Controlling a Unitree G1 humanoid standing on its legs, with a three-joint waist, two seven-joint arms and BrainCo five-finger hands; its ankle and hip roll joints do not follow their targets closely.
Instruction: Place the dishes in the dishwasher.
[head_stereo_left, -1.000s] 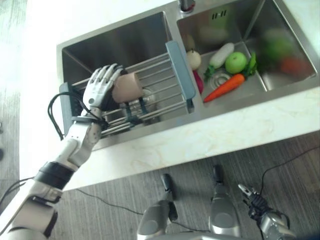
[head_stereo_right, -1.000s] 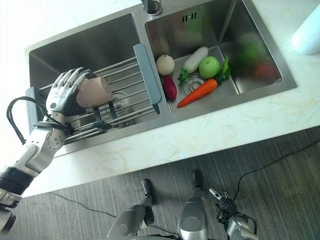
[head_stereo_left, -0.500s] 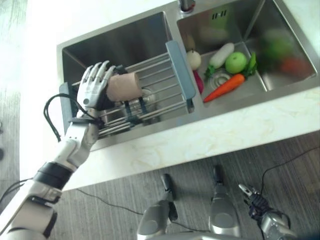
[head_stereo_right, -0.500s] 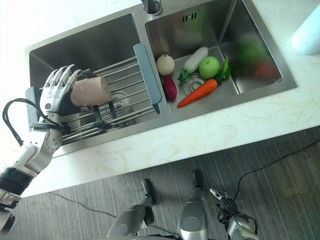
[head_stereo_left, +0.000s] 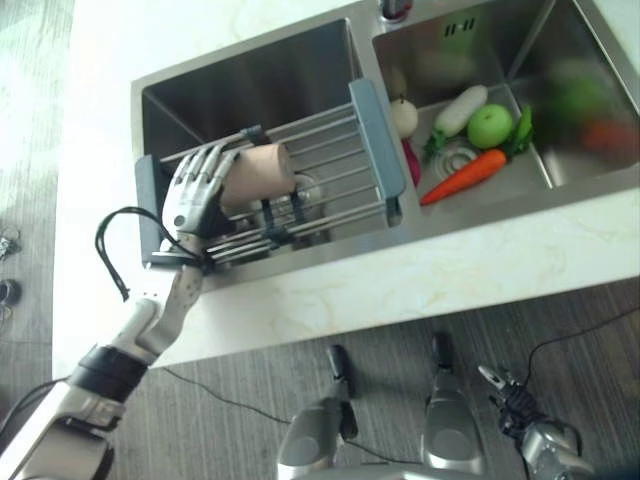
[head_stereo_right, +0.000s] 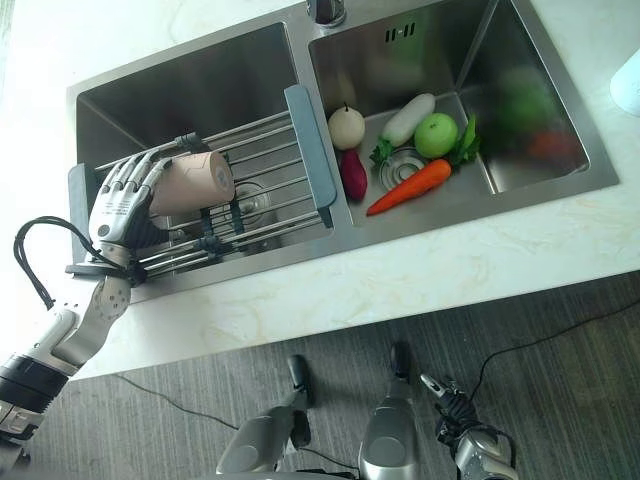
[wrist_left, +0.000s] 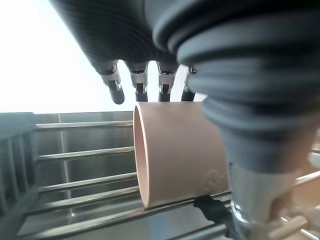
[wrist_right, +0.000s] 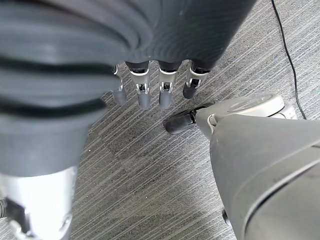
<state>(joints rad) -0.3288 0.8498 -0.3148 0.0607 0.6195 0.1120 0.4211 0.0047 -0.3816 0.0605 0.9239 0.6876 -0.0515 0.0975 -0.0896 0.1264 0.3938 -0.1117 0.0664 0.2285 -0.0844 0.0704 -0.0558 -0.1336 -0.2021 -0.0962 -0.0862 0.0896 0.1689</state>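
Observation:
A beige cup (head_stereo_left: 258, 172) lies on its side on the wire rack (head_stereo_left: 330, 150) that spans the left sink basin. My left hand (head_stereo_left: 195, 195) is at the cup's left end. In the left wrist view the cup (wrist_left: 175, 150) sits between the fingers (wrist_left: 140, 85) on its far side and the thumb (wrist_left: 255, 200) across its near side, resting on the rack's bars. My right hand (head_stereo_right: 450, 405) hangs low over the floor, its fingers (wrist_right: 142, 92) straight and holding nothing.
The right basin (head_stereo_left: 560, 175) holds a carrot (head_stereo_left: 462, 177), a green apple (head_stereo_left: 490, 126), a white radish (head_stereo_left: 460, 110) and other produce. The rack has blue end pieces (head_stereo_left: 375, 150). A pale marble counter (head_stereo_left: 450, 270) edges the sink in front.
The whole view has shifted slightly. My left hand sits at about the same height beside the cup as half a second ago; the cup stays on the rack.

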